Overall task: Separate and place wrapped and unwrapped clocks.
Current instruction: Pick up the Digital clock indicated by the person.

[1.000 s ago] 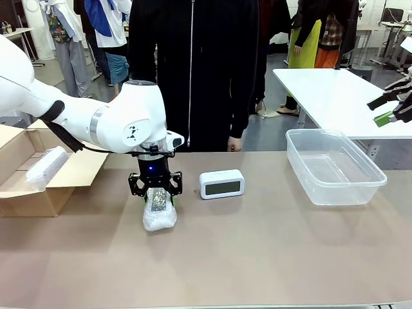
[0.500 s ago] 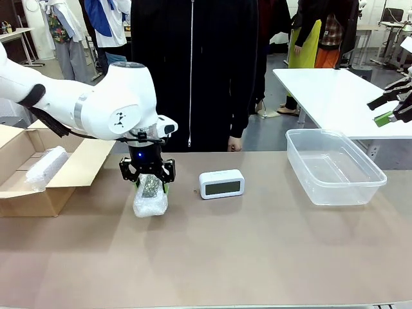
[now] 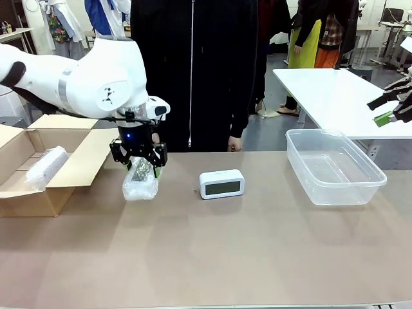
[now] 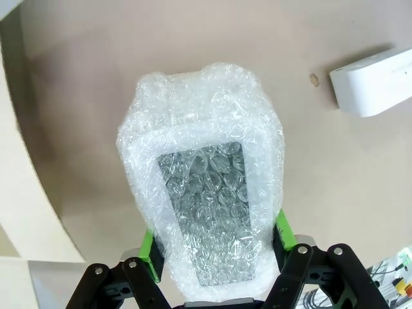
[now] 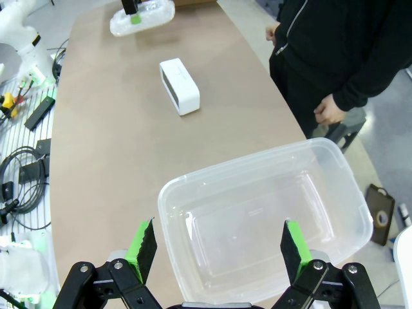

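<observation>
While pinching oblong clear-white bubble-wrapped bundle (image 3: 141,187) aloft in left gripper (image 3: 140,171), risks dropping it short of brown cardboard box (image 3: 32,203) through film slippage.

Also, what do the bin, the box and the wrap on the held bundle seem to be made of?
Bin: clear, glossy plastic, probably; the table shows through. Box: matte brown cardboard, with folded flaps. Wrap: clear-white bubble plastic; rounded air cells show, a speckled grey face behind them.
</observation>
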